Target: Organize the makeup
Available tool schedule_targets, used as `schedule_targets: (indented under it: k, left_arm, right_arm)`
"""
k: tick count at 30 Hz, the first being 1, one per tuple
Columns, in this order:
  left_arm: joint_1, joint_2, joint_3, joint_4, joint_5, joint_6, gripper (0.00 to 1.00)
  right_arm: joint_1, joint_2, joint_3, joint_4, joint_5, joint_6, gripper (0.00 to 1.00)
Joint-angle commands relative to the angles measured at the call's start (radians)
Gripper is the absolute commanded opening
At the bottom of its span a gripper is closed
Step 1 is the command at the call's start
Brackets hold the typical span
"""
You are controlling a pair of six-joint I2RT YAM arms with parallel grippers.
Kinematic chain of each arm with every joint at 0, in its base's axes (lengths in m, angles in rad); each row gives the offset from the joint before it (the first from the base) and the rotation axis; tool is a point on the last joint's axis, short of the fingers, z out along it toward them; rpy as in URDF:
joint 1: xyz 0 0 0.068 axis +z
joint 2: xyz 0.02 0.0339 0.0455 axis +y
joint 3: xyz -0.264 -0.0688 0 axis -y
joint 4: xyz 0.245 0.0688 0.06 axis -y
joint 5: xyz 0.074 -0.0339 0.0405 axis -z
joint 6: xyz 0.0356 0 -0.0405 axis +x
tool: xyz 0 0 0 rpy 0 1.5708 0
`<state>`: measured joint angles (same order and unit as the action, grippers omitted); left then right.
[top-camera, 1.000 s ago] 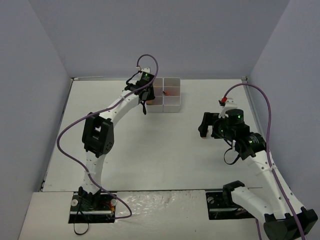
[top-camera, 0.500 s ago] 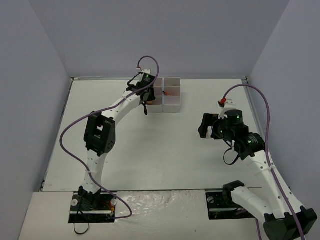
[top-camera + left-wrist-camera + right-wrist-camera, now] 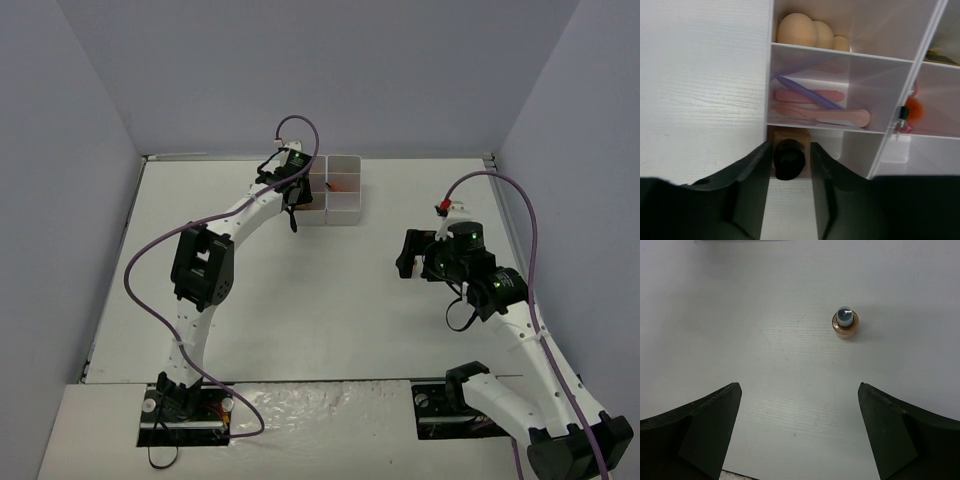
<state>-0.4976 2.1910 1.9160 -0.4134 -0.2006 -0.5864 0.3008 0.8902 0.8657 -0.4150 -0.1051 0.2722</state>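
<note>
Near edge: both arm bases are bolted here, with purple cables looping up along each arm.
Surface: white table (image 3: 300, 300) with a faint grain.
Right claw: the right gripper (image 3: 799, 390) is spread wide and holds nothing, hanging over bare table on the right side.
Under right claw: a small tube (image 3: 845, 322) stands alone on the table, apart from both fingers. It has a gold ring and a silvery-blue top.
Tube axis: upright, with its top end facing the wrist camera.
Left claw: the left gripper (image 3: 791, 146) is narrow, its fingers lying against both sides of the tan bottle (image 3: 789, 160).
Bottle place: in the nearest left cell of the white compartment box (image 3: 345, 213), hard against the divider.
Bottle axis: upright, black cap toward the wrist and tan body below it.
Box: on the far middle of the table, with thin white walls and open cells.
Middle left cell: pink sticks (image 3: 855, 118) lie flat, long axes running across the cell. A blue-violet stick (image 3: 805, 90) slants over them.
Far left cell: peach sponges (image 3: 796, 29) sit in a row, rounded ends up.
Right cell: an orange item (image 3: 914, 107); I cannot tell what it is.
Room: plain pale blue-grey walls close in the left, right and far sides.
</note>
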Motion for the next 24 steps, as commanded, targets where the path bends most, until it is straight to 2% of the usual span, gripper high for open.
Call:
schedule_targets:
  k: [1, 5, 14, 19, 24]
  left_arm:
    - [0.003, -0.03, 0.04, 0.044, -0.052, -0.012, 0.38]
    - [-0.001, -0.03, 0.045, 0.042, -0.056, -0.012, 0.46]
    - [-0.004, -0.086, 0.048, 0.032, -0.067, -0.002, 0.55]
    - [-0.002, -0.193, -0.002, 0.033, -0.085, 0.044, 0.7]
    - [0.001, -0.356, -0.154, 0.074, -0.09, 0.127, 0.84]
  right_arm:
    - [-0.005, -0.007, -0.001, 0.046, 0.001, 0.007, 1.0]
    - [-0.005, -0.004, -0.001, 0.047, 0.001, 0.005, 1.0]
    - [-0.005, 0.002, -0.012, 0.048, 0.022, 0.005, 1.0]
    - [-0.005, 0.064, -0.011, 0.055, 0.081, 0.056, 1.0]
    - [-0.005, 0.185, -0.017, 0.094, 0.122, 0.08, 1.0]
